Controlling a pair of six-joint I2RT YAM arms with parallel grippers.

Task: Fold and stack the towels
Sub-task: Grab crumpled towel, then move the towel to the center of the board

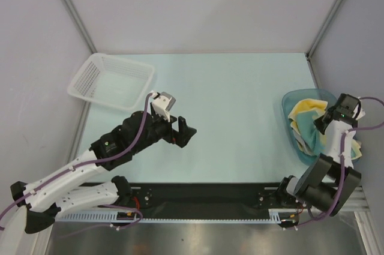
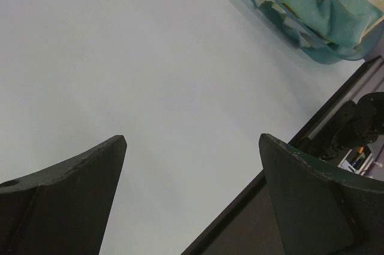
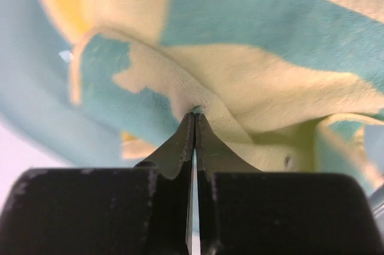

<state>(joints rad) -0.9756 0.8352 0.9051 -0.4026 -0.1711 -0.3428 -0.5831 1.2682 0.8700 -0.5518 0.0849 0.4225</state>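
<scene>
Blue tub (translucent, on the table): holds the towels, a crumpled heap of teal, pale yellow and deeper yellow.

Right fingers: down inside the tub, pressed together on a raised fold of a teal-and-cream towel.

Left fingers: spread wide with nothing between them (hovering over bare table), well to the left of the tub.

White mesh basket: farther left of the tub than the left fingers and further back, well apart from it.
</scene>
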